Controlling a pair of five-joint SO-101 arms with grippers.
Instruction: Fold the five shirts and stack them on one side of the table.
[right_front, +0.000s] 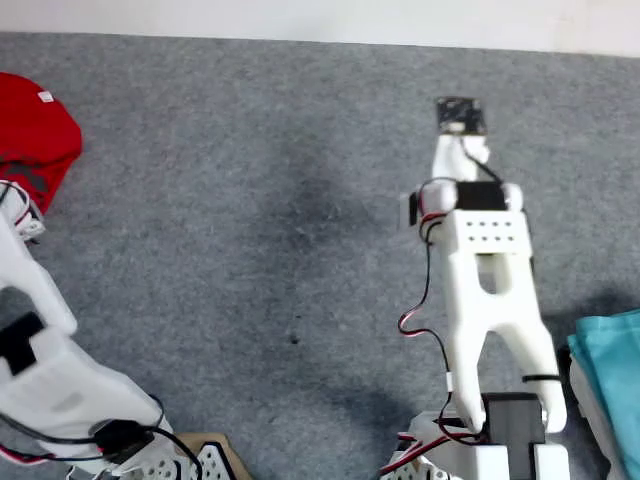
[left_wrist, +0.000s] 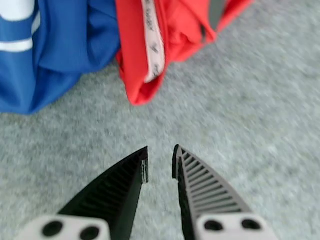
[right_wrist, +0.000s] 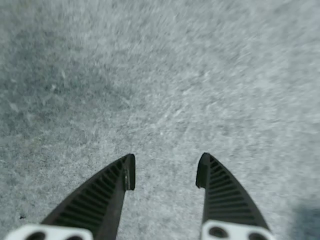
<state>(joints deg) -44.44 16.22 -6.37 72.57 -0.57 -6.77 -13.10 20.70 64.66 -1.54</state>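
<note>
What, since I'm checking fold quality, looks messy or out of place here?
The red shirt and blue shirt lie crumpled and unfolded, bunched together; the teal shirt at the opposite edge looks folded.

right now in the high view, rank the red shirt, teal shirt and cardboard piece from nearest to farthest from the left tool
1. red shirt, far left, just ahead of the left tool
2. cardboard piece, bottom edge, left of centre
3. teal shirt, far right edge
</note>
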